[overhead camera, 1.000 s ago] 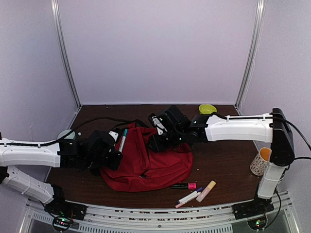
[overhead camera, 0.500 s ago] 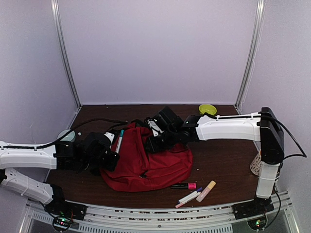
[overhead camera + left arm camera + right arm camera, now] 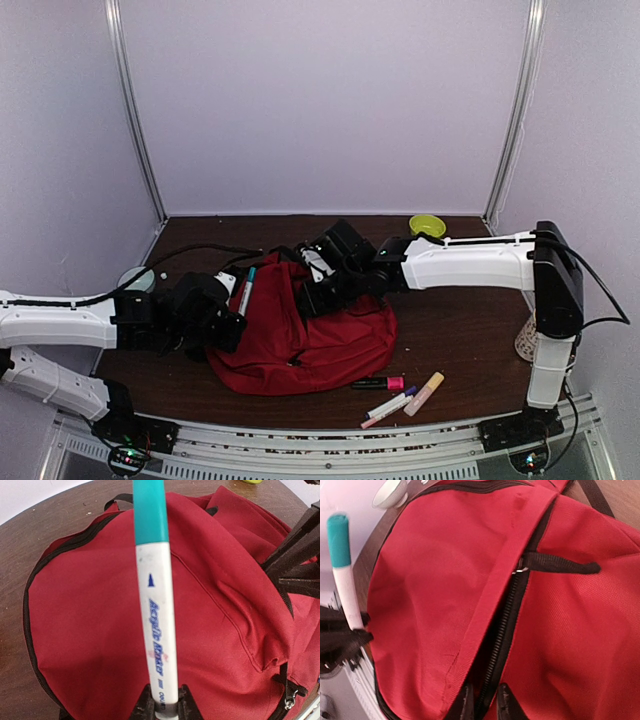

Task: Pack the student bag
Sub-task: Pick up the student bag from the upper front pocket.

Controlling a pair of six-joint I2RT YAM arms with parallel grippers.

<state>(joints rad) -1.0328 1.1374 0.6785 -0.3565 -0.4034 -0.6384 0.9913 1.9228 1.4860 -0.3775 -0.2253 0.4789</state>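
Observation:
The student bag (image 3: 310,335) is a dark-red backpack lying mid-table; it fills the left wrist view (image 3: 90,625) and the right wrist view (image 3: 435,580). My left gripper (image 3: 165,707) is shut on a white marker with a teal cap (image 3: 157,620) and holds it upright at the bag's left edge; the marker also shows in the top view (image 3: 247,288) and the right wrist view (image 3: 342,575). My right gripper (image 3: 484,700) is shut on the bag's black zipper edge (image 3: 507,620) at the top of the bag (image 3: 325,285), with a black zipper pull (image 3: 555,565) beyond it.
A pink-capped marker (image 3: 378,383), a white marker (image 3: 388,407) and a peach highlighter (image 3: 424,393) lie near the front edge. A green bowl (image 3: 427,225) stands at the back, a paper cup (image 3: 527,340) at the right, a pale bowl (image 3: 135,278) at the left.
My right arm has shifted left with the bag's zipper edge, lifting it slightly. My left gripper with the marker has edged a little left and stays beside the bag.

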